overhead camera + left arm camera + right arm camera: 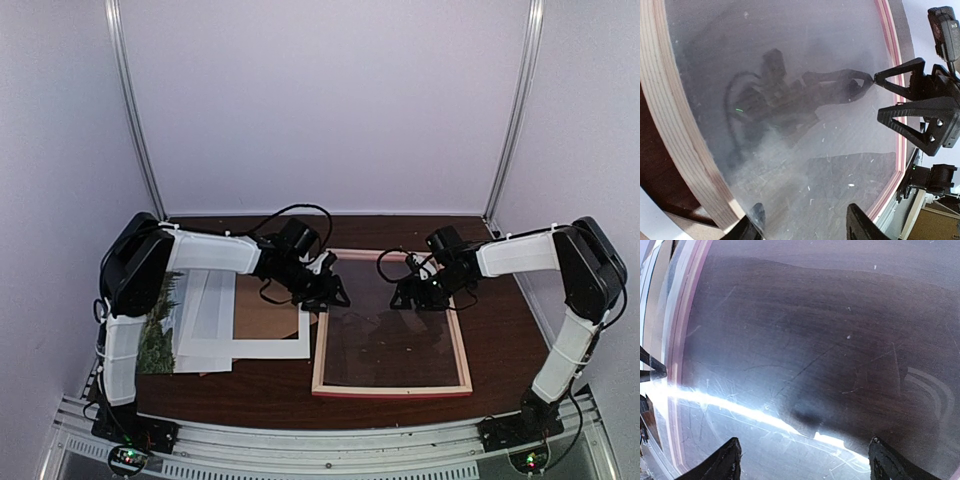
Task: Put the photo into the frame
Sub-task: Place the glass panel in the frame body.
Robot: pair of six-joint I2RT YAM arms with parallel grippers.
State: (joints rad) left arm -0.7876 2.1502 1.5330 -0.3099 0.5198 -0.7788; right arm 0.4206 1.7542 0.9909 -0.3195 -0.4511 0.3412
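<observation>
Photo [160, 328]: lies picture-up at the left edge of the table [260, 400], seemingly tucked partly under the white mat [215, 345], well apart from the frame [392, 391], held by nothing. Frame: rests back-up at centre right, glass [390, 345] in; left gripper [333, 294] at its far left corner, right gripper [412, 298] low over the pane, both with fingers spread, pinching nothing. Risk: fingertips this near may scratch the glass or shove the frame askew; photo may crease if dragged from under the mat.
</observation>
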